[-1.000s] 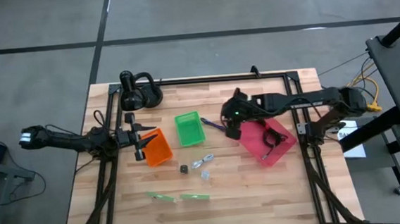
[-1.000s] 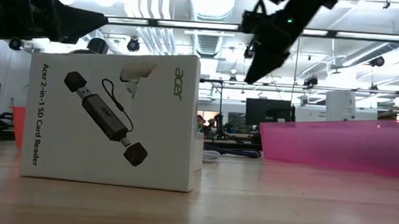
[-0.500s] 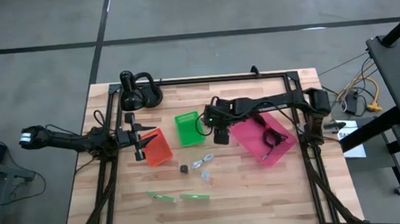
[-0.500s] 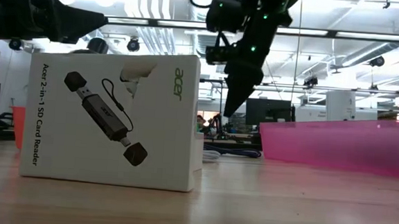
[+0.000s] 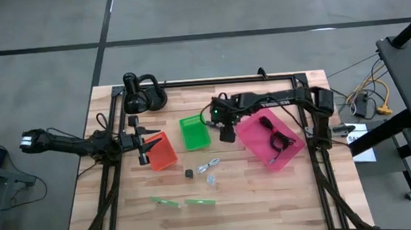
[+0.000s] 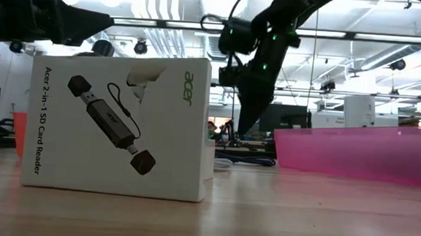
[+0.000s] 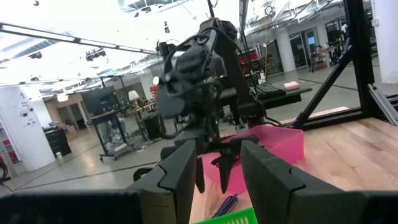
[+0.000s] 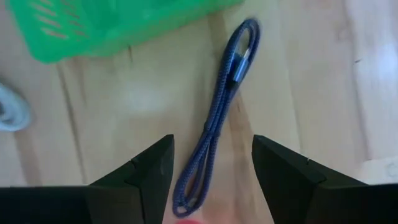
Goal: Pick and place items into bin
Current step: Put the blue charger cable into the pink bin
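Hovering with fingers spread, the right hand [image 8: 211, 186] is held over a blue cable [image 8: 219, 118].
The cable lies on the bench [image 5: 269, 197] beside the green bin [image 5: 194, 132]; the left hand [image 5: 144, 143], also released, is parked by the orange bin [image 5: 162, 153].

Counts: 3 bins on the table [image 5: 269, 197] — orange bin [image 5: 161, 151], green bin [image 5: 194, 132], pink bin [image 5: 259, 139]. 2 green strips [image 5: 165, 201] [image 5: 199, 202]. 1 small black cube [image 5: 188, 173]. 1 purple braided cable [image 8: 217, 124]. 1 black cable [image 5: 274, 135] in pink. 1 desk lamp [image 5: 140, 94]. 2 white boxes [image 6: 118, 123]. 2 arms.
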`<move>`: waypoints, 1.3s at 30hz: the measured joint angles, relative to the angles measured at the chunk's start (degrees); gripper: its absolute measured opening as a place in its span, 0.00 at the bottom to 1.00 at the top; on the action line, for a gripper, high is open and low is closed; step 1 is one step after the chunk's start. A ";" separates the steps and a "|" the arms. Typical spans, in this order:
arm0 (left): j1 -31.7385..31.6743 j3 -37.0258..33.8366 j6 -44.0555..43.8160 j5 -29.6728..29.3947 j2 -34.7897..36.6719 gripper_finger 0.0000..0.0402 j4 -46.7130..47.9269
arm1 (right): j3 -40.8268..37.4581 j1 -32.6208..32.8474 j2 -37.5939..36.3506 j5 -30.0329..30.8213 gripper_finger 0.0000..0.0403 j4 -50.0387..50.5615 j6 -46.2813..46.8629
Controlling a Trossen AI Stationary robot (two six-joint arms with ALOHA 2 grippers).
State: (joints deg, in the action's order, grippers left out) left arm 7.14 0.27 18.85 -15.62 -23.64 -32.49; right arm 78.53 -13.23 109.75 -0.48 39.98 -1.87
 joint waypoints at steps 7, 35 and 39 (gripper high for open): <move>0.00 0.00 0.02 -0.01 -0.34 0.28 0.00 | -0.12 -0.11 4.83 -0.14 0.50 -0.39 -0.69; 0.00 0.00 0.02 -0.02 -0.33 0.28 -0.02 | -0.14 -0.18 7.63 -0.18 0.31 0.08 0.02; 0.00 0.00 0.02 -0.02 -0.33 0.28 -0.02 | -0.16 -0.18 7.63 -0.10 0.19 0.03 2.40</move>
State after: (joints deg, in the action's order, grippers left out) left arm 7.14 0.27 18.87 -15.64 -23.97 -32.51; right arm 78.37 -13.41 117.38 -0.58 40.01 0.52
